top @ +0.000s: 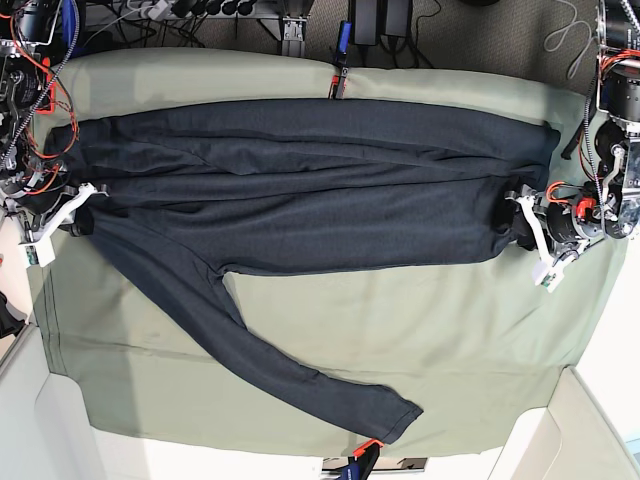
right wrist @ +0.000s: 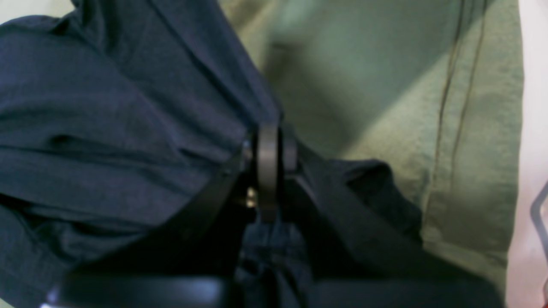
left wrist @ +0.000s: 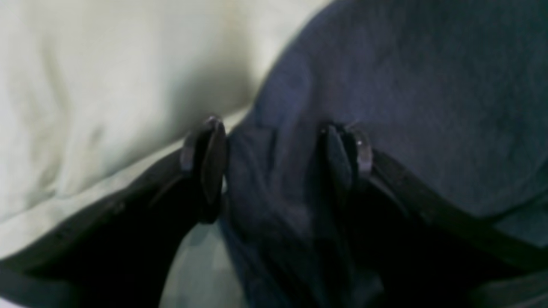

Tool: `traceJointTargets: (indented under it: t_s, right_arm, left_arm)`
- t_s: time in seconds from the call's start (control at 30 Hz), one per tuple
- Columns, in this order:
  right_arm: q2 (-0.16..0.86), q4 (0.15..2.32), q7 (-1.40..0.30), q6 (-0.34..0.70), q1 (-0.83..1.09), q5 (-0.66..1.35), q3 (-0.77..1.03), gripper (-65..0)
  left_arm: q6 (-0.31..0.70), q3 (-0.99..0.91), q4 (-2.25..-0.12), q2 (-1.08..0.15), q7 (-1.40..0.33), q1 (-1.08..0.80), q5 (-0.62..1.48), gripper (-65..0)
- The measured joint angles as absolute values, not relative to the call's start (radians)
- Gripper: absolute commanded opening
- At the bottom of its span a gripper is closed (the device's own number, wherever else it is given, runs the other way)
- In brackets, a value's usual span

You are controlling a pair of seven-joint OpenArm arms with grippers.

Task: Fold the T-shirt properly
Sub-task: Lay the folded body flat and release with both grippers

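We are gaping our left gripper [left wrist: 278, 158] around a T-shirt [top: 300, 190] fold and clamping our right gripper [right wrist: 269, 171] on its opposite end.

No readable text, labels, brands or numbers anywhere in view.

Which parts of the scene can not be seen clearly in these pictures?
- Base view: the right gripper and the left gripper are too small to read how their jaws stand.
- Left wrist view: blurred; whether the open left gripper touches the T-shirt is unclear.
- Right wrist view: the right gripper hides the pinched fabric's edge.
- Base view: the T-shirt's second sleeve is hidden in the folds.
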State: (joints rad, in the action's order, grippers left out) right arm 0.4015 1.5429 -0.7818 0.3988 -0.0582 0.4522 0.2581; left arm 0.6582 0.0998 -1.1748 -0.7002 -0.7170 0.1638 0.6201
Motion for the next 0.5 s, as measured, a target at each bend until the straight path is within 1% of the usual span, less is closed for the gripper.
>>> traceJointTargets:
  t_s: [0.07,0.1,0.13,0.2,0.23,0.27,0.3,0.4,0.5]
  right_arm:
    - [0.402,1.543,-0.782,0.399,-0.058,0.452,0.258,-65.0]
    - [0.402,1.543,-0.782,0.399,-0.057,0.451,0.258,-65.0]
    - [0.402,1.543,-0.782,0.399,-0.058,0.451,0.258,-65.0]
    - [0.401,1.543,-0.782,0.399,-0.058,0.452,0.258,-65.0]
    - [0.401,1.543,-0.782,0.399,-0.058,0.452,0.258,-65.0]
    - [0.402,1.542,-0.782,0.399,-0.058,0.452,0.258,-65.0]
    - [0.402,1.543,-0.782,0.399,-0.058,0.452,0.258,-65.0]
    - [0.402,1.543,-0.782,0.399,-0.058,0.452,0.258,-65.0]
    - [0.401,1.543,-0.783,0.399,-0.058,0.450,0.258,-65.0]
  left_arm:
    - [0.686,0.100,-1.173,-0.701,-0.717,0.164,0.623,-26.0]
    - [0.686,0.100,-1.173,-0.701,-0.717,0.163,0.626,-27.7]
    - [0.686,0.100,-1.173,-0.701,-0.717,0.163,0.626,-32.8]
    - [0.686,0.100,-1.173,-0.701,-0.717,0.164,0.624,-50.1]
    - [0.686,0.100,-1.172,-0.701,-0.717,0.164,0.621,-57.3]
    - [0.686,0.100,-1.172,-0.701,-0.718,0.164,0.622,-62.9]
    - [0.686,0.100,-1.172,-0.701,-0.719,0.164,0.625,-65.0]
    - [0.688,0.100,-1.201,-0.704,-0.798,0.164,0.638,-65.0]
    - [0.690,0.101,-1.271,-0.738,-0.906,0.156,0.719,-65.0]
